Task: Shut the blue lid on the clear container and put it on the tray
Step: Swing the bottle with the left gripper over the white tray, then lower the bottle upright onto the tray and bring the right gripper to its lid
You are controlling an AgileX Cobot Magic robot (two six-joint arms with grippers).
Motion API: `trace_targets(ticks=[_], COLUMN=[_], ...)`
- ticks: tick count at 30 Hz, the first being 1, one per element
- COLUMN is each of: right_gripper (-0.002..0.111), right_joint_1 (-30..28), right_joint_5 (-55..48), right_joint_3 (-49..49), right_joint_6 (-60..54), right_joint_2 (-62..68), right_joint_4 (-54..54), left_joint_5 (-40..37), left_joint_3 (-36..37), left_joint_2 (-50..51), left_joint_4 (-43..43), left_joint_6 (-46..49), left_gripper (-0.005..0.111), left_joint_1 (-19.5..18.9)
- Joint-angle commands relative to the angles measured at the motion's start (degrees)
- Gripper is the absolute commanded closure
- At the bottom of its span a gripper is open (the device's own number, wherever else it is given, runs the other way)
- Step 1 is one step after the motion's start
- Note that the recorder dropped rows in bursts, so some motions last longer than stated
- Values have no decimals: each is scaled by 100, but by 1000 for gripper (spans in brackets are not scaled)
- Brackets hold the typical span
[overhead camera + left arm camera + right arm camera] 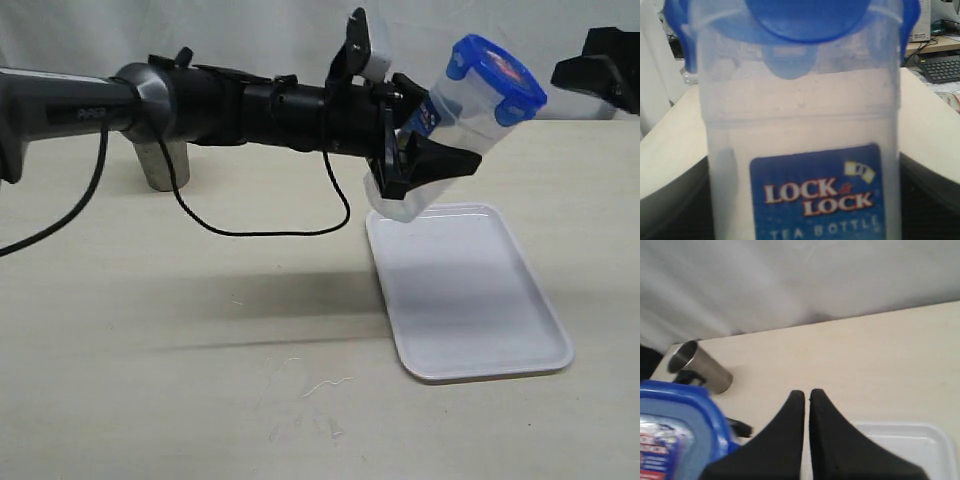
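- The blue lid [498, 75] sits on the clear container [460, 125]; closing looks done.
- The left claw [425, 160] pinches the container, tilted, above the far edge of the tray [480, 300]; placing remains.
- The right claw [806, 397] is pressed together, empty.

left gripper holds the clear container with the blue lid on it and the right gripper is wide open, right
Not quite: the right gripper is shut, jaws together, as the right wrist view shows. The left gripper does hold the clear container with the blue lid on it.
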State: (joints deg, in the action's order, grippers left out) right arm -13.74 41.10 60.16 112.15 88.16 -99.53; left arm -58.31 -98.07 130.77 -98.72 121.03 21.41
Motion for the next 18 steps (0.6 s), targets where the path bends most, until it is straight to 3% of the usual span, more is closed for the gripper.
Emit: trace_targets(ticks=[1, 10, 18], right_gripper=[104, 104, 104], right_joint_1=[121, 444, 430], right_joint_5=[947, 930, -847], right_joint_3=[12, 12, 12], right_joint_6=[94, 73, -148], right_joint_2=[198, 152, -248], right_joint_4=[-42, -42, -42], left_joint_5=[14, 867, 1111], left_joint_3=[-211, -211, -211], left_joint_2=[213, 251, 919], left_joint_4=[-123, -123, -123], left_joint_6=[181, 181, 169], left_gripper=[107, 107, 107], left_joint_1=[188, 317, 422])
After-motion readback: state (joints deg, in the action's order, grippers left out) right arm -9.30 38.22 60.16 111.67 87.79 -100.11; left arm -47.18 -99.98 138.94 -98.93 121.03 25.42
